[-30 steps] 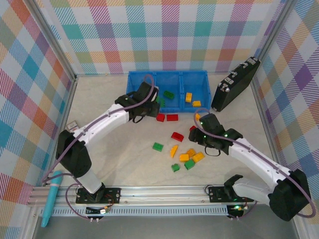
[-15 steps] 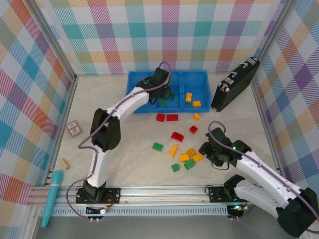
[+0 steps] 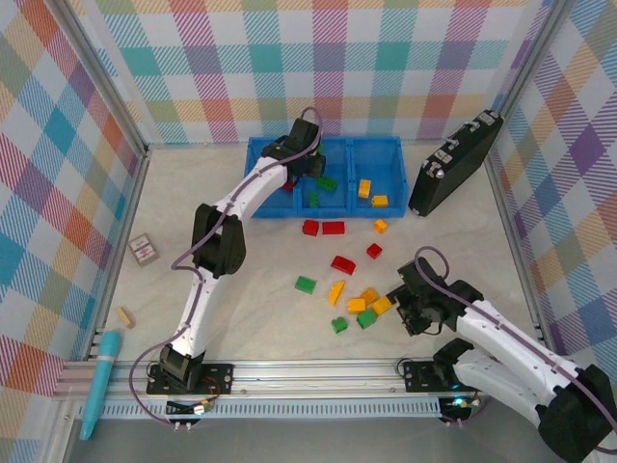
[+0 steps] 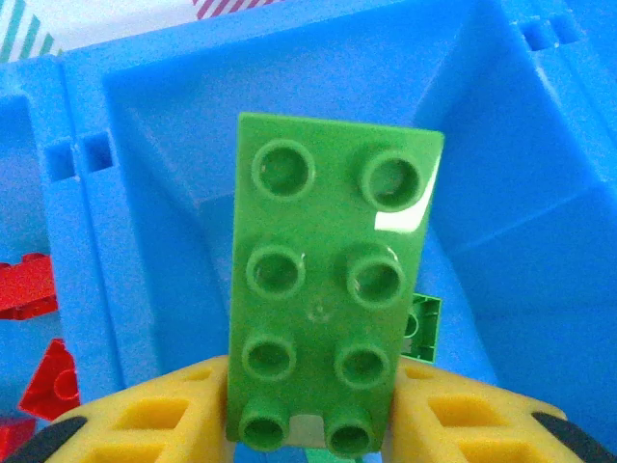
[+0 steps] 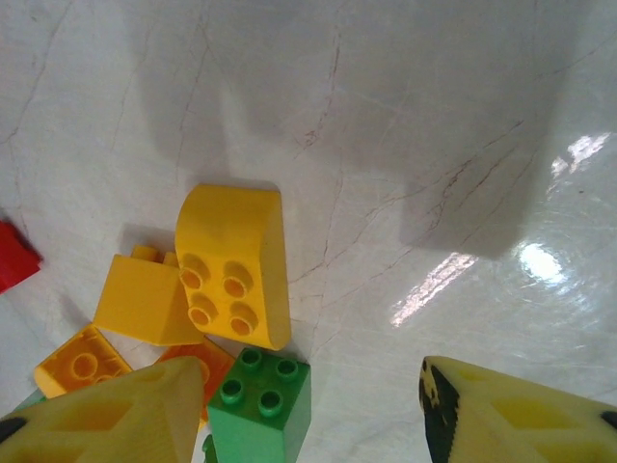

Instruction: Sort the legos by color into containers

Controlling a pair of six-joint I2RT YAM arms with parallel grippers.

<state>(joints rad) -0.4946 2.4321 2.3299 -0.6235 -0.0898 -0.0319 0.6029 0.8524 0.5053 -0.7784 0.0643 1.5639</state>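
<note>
- Green brick: long, two studs by four, near end lodged between the left gripper fingers; it hangs over the middle compartment of the tray.
- Left gripper: clamped on the green brick, both yellow fingers against its sides.
- Below the held brick, at its 4 o'clock in the wrist view, a second green piece lies on the compartment floor. Red bricks sit past the divider at 9 o'clock.
- Tray lies at 12 o'clock on the table; its right compartment holds yellow-orange bricks.
- Left arm: stretched long from its base at 7 o'clock, elbow mid-table, forearm running up to the tray.
- Loose legos are scattered from the centre toward 4 o'clock; a yellow, orange and green cluster lies nearest the right gripper.
- Right gripper: released, fingers spread, nothing held between them. A green square brick is just beside its left finger, a curved yellow brick at 11 o'clock.
- Right arm: folded low at 5 o'clock, forearm reaching toward 10 o'clock, wrist turned down beside the cluster.
- Black case leans at 2 o'clock.
</note>
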